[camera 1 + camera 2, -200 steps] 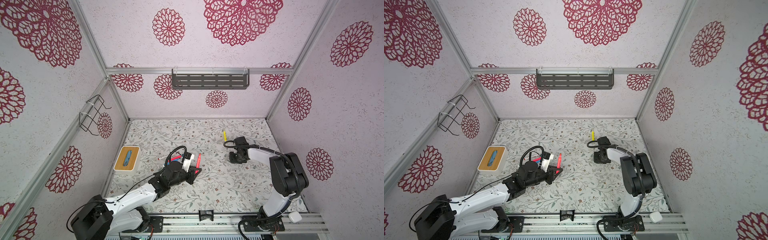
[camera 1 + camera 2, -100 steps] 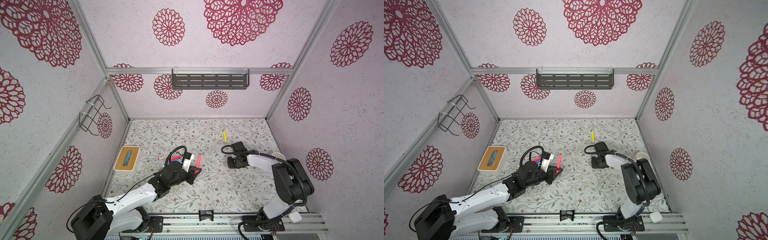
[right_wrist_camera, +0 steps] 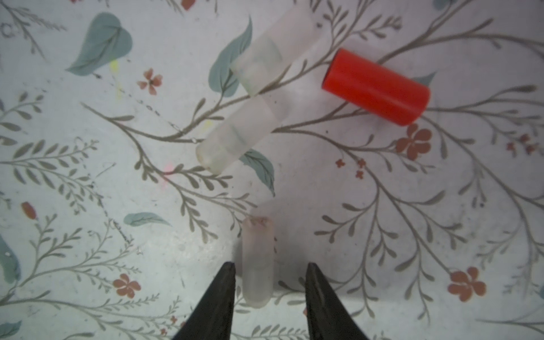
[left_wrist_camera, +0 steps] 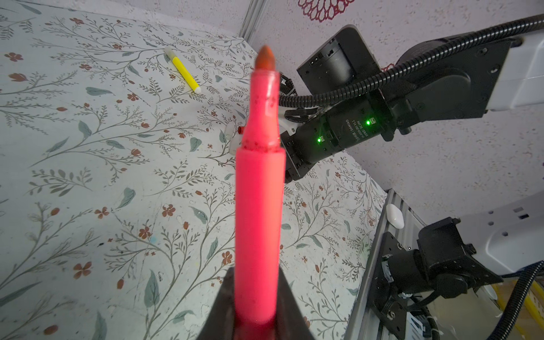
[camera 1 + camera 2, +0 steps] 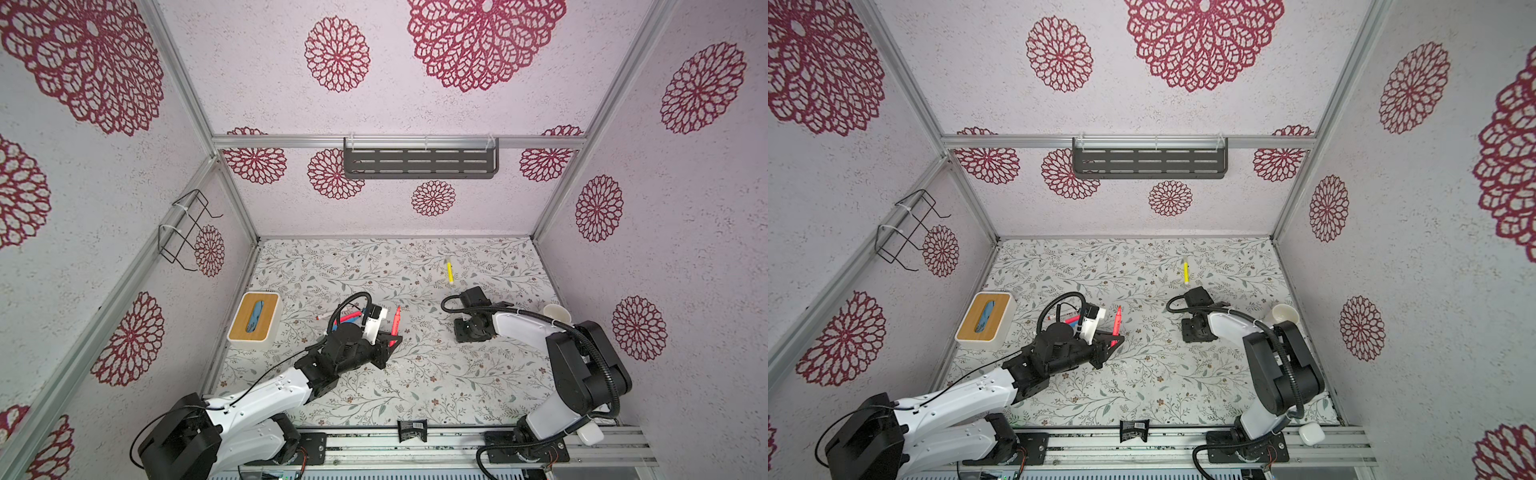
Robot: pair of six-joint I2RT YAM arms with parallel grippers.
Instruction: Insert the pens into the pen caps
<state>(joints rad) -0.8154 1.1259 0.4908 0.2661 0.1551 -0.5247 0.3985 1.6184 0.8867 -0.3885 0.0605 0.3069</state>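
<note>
Progress looks early: the left gripper (image 4: pixel 256 294) is clamped on the pink pen (image 4: pixel 259 212), whose tip is bare. The right gripper (image 3: pixel 269 282) has its jaws apart on both sides of one clear cap (image 3: pixel 257 259) lying on the table (image 3: pixel 88 206), without touching it. The other clear caps (image 3: pixel 235 138) and the red cap (image 3: pixel 375 86) lie near, empty.

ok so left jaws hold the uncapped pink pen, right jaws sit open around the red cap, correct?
Wrong cap. The right jaws sit open around a clear cap, as the right wrist view shows; the red cap lies apart from them. The left jaws do hold the uncapped pink pen.
</note>
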